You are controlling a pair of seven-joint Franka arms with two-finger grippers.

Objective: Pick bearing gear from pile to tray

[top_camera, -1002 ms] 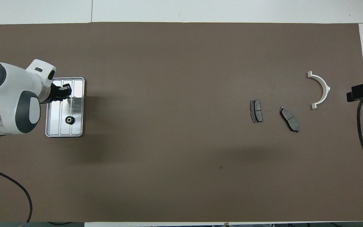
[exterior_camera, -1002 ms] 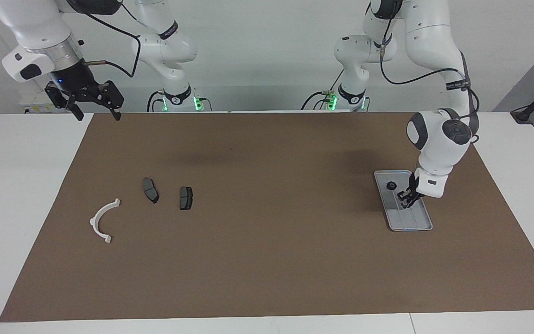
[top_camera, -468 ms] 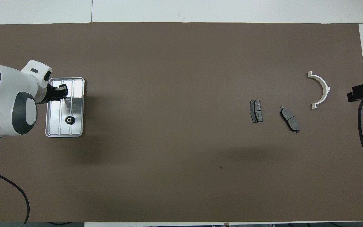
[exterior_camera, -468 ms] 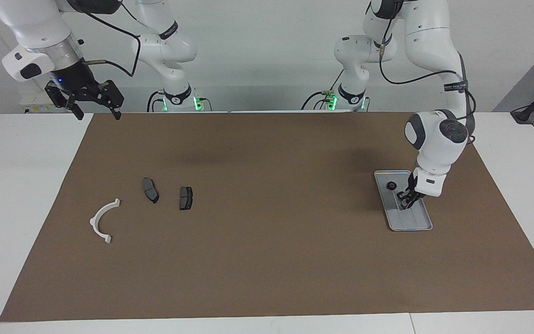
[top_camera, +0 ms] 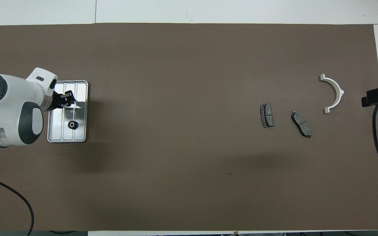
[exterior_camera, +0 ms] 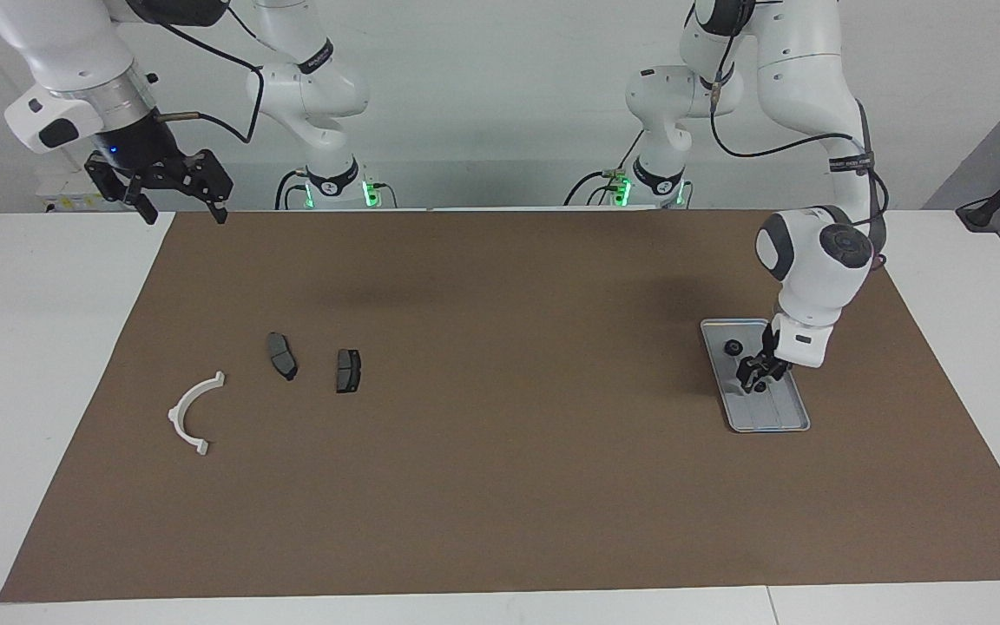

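While the left gripper (exterior_camera: 757,378) hangs over the tray (exterior_camera: 791,423), its fingers look parted.
One gear (top_camera: 73,124) lies in the tray, just robot-ward of those jaws; the open right gripper (exterior_camera: 179,207) waits well apart.

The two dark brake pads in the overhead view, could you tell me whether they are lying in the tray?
No, both brake pads lie on the brown mat at the right arm's end of the table, while the tray sits at the left arm's end.
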